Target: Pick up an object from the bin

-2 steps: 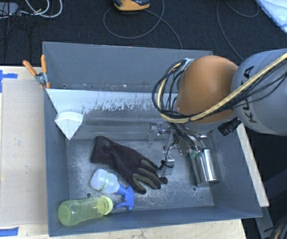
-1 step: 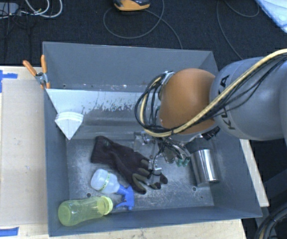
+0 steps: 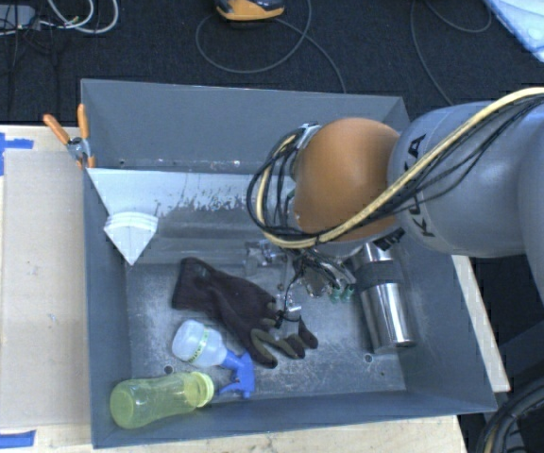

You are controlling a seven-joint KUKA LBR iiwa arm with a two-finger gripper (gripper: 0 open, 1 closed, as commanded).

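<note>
One claw [image 3: 289, 317] hangs low over the finger end of a dark glove [image 3: 220, 298], which stretches away to the view's left of it. Whether the claw is released or clenched, I cannot tell. Near its right lies a silver metal can [image 3: 386, 313]. Below-left of it are a blue piece [image 3: 240, 376], a pale small bottle [image 3: 197, 343] and a yellow-green bottle [image 3: 159, 400]. The grey arm [image 3: 480, 187] carries the word "KUKA".

Before the glove [image 3: 225, 300] lies the bottle [image 3: 159, 399], right of it the can [image 3: 385, 311]
</note>
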